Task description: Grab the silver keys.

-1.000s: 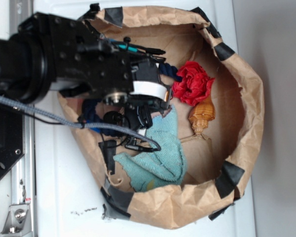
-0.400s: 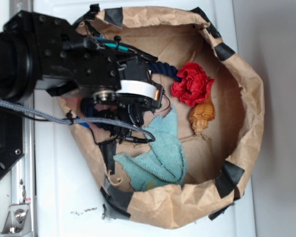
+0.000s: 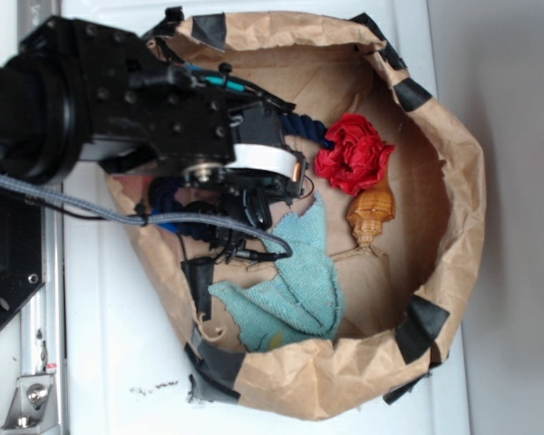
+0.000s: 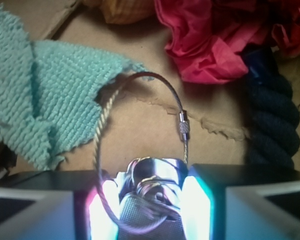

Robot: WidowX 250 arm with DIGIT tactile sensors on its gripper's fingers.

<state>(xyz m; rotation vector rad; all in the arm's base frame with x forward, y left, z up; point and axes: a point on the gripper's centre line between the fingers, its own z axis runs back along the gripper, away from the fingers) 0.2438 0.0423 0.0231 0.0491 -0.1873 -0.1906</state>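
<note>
Item: silver keys [image 4: 150,197] w/ wire ring, clamped btwn end effector [image 4: 149,202] pads; lift straight, keeping ring clear of teal cloth [image 4: 37,95].

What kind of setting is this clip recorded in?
Likely a lab data-collection bench, not a home: a taped brown paper bin of assorted odds and ends sits on a white tabletop, and the claw is closed on the silver keys.

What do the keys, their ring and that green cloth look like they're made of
The keys, clamped in the gripper, look like shiny silver metal with bright glints. Their ring seems twisted steel wire with a knurled screw clasp. The cloth looks like soft teal terry, loopy and frayed at the edges.
</note>
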